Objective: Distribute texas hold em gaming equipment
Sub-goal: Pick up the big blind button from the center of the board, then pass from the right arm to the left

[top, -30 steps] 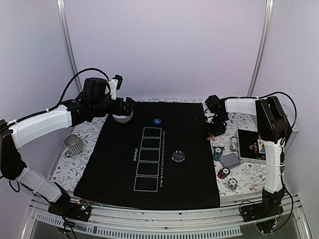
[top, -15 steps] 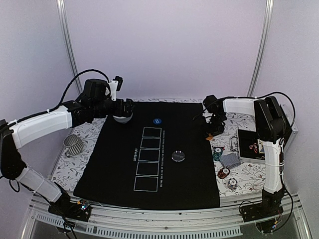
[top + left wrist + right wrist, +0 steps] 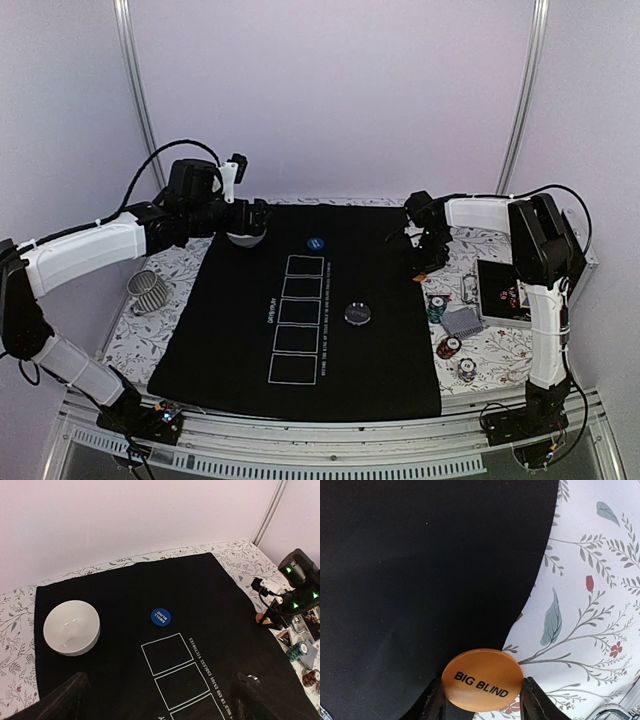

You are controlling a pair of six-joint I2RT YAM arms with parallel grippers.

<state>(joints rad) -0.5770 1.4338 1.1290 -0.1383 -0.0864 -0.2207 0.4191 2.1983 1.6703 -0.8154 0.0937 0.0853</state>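
An orange "BIG BLIND" button disc (image 3: 482,672) sits between the fingers of my right gripper (image 3: 482,692), which touch both its edges, right at the mat's right border (image 3: 421,275). My right gripper (image 3: 424,264) points down there. A blue "SMALL BLIND" disc (image 3: 160,616) lies on the far part of the black mat (image 3: 300,370), and a black disc (image 3: 358,313) rests beside the white rectangles. My left gripper (image 3: 160,702) hovers open, holding nothing, near the white bowl (image 3: 71,627). A teal chip stack (image 3: 436,305), grey-backed cards (image 3: 462,321) and two more chip stacks (image 3: 452,347) lie to the right of the mat.
A black box (image 3: 505,292) with small items stands at the right edge of the floral cloth. A metal mesh cup (image 3: 149,292) stands to the left of the mat. The right arm's upright link (image 3: 545,300) rises beside the box.
My right gripper's fingers have closed in onto the orange disc, and that wrist has shifted slightly left. The left arm has not moved.
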